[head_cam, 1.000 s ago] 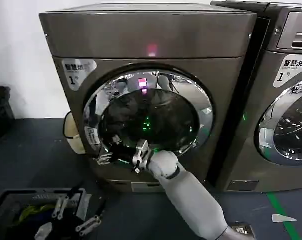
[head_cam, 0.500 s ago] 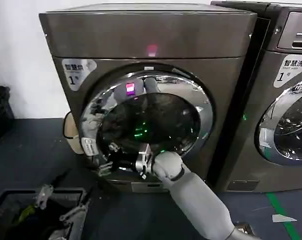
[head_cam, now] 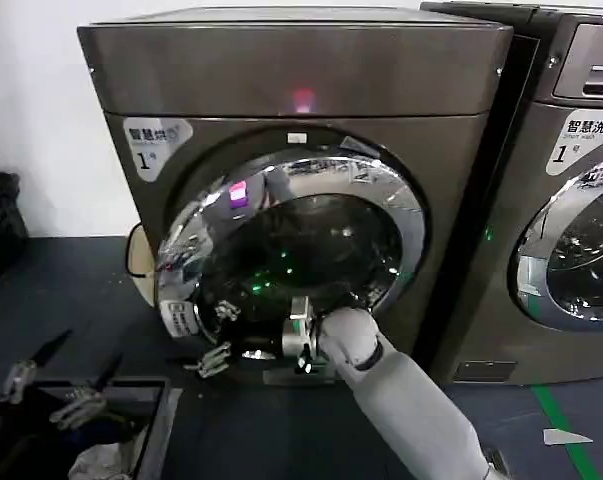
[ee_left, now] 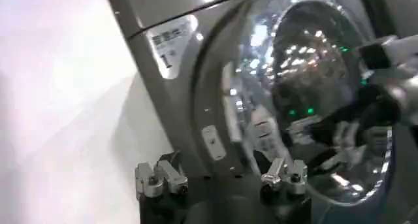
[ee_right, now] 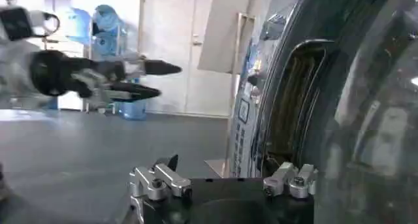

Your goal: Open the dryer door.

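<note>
Dryer door (head_cam: 291, 250) ajar, sticker reads "1"; right end effector (head_cam: 236, 345) apart at lower rim.

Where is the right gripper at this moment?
In the head view, the right gripper sits at the lower edge of the dryer door, which is swung partly open.

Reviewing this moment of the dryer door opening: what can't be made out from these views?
- Head view: whether the right gripper actually touches the dryer door, though its fingers are in view at the door's lower-left rim.
- Right wrist view: the drum interior, dark behind the door's edge.
- Left wrist view: the door glass is motion-blurred.
- Head view: the left gripper is low at the left, blurred.
</note>
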Tool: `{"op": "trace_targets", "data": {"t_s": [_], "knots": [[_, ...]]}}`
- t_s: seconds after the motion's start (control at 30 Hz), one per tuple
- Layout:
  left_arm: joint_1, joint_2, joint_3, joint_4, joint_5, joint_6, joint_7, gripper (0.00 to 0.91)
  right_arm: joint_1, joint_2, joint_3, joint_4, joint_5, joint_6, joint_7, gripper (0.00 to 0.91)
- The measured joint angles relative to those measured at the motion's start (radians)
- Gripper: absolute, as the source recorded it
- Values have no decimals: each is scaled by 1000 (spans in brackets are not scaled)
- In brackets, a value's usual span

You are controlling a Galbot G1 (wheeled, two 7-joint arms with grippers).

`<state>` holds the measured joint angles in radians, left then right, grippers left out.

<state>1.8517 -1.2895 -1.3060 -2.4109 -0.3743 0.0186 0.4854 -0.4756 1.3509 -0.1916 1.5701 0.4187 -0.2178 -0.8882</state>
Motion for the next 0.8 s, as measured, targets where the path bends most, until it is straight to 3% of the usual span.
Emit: {"op": "trace_targets", "data": {"t_s": [0.37, 0.8], "knots": [[-58, 77, -33, 122, -126, -28, -11, 907, -33, -38, 11, 50, 39, -4, -72, 907], [-144, 246, 75, 239, -298, -25, -35, 907, -89, -130, 36, 134, 84, 4, -117, 907]]}}
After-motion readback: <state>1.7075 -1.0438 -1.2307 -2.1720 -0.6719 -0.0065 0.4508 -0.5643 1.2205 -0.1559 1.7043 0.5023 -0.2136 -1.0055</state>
